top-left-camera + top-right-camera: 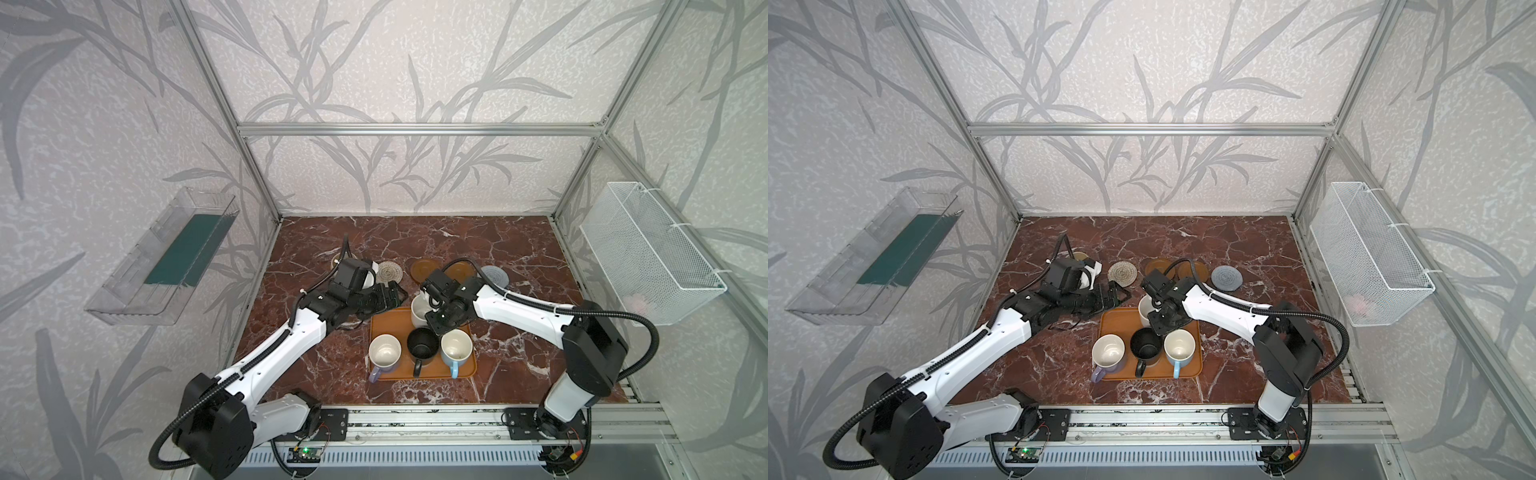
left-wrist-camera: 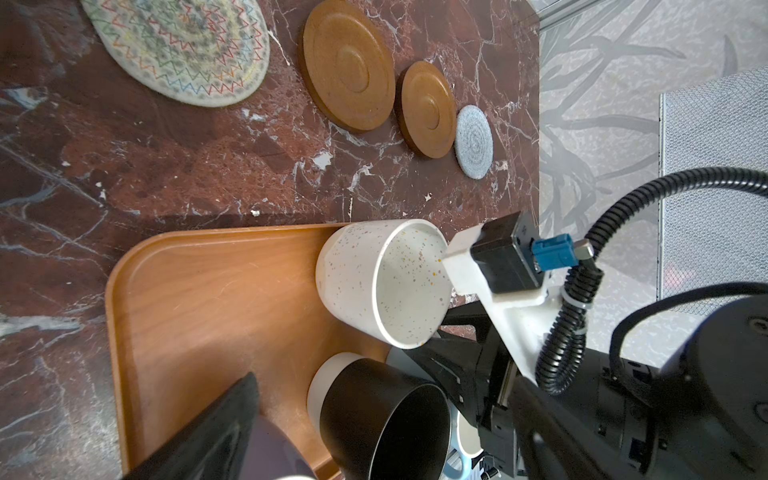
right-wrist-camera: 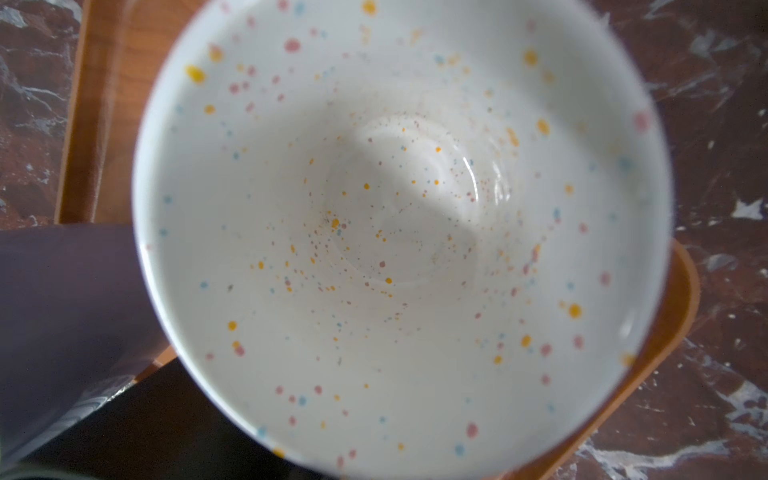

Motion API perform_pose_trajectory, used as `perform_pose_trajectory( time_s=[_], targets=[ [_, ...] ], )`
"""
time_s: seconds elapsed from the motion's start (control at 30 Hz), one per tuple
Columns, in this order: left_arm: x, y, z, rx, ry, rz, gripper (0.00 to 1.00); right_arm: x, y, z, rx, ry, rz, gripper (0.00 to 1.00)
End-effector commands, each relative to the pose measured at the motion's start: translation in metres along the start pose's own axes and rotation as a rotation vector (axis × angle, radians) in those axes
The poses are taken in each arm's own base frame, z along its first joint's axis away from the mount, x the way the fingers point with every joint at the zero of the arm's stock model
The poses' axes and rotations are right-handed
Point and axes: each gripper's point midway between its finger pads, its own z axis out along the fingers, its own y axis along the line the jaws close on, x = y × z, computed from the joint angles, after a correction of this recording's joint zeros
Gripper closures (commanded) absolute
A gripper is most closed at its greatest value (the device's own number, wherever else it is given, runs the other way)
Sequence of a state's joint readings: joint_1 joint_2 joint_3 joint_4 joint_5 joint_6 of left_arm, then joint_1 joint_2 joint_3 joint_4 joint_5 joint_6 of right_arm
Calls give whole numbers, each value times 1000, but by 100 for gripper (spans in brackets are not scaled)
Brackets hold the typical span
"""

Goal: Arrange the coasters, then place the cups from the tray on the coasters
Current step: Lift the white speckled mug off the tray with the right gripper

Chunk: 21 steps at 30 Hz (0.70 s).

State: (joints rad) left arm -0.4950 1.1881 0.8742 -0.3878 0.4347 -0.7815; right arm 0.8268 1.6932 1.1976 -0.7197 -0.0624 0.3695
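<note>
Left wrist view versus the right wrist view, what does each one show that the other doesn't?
Only the left wrist view shows four coasters in a row on the marble: the cream woven coaster, a brown disc, a second brown disc and the grey-blue coaster. Only the right wrist view looks straight down to the floor inside the speckled white mug. Both show that mug, the orange-brown tray and the marble table.

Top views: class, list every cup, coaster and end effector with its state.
Speckled white cup: upright on tray, empty.
Lavender cup: upright on tray, empty.
Black cup: upright on tray.
Light blue cup: upright on tray, empty.
Beige cup: off tray, partly hidden.
Cream coaster, brown coaster, second brown coaster, grey-blue coaster: flat, bare.
Left end effector: open, empty.
Right end effector: at speckled white cup, grip unclear.
</note>
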Motion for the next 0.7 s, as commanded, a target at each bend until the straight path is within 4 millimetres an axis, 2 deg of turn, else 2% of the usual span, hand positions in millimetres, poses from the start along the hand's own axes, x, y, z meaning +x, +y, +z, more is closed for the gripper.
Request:
perform_pose_trajectory(
  time_s=[0.0, 0.1, 0.17, 0.27, 0.47, 0.57, 0.67],
  targets=[
    [0, 4, 2, -13, -8, 7, 4, -10, -3, 3, 25, -43, 5, 75],
    [0, 4, 2, -15, -9, 7, 4, -12, -2, 2, 20, -49, -2, 75],
    [0, 4, 2, -16, -8, 6, 4, -10, -3, 11, 26, -28, -2, 76],
    [0, 5, 2, -19, -9, 8, 4, -10, -3, 12, 25, -27, -7, 77],
    [0, 7, 2, -26, -14, 7, 4, -17, -1, 8, 21, -53, -27, 81],
    [0, 7, 1, -27, -14, 7, 4, -21, 0, 3, 19, -72, -42, 84],
    [-1, 6, 1, -25, -18, 9, 4, -24, 2, 0, 15, -84, -56, 94]
  ],
)
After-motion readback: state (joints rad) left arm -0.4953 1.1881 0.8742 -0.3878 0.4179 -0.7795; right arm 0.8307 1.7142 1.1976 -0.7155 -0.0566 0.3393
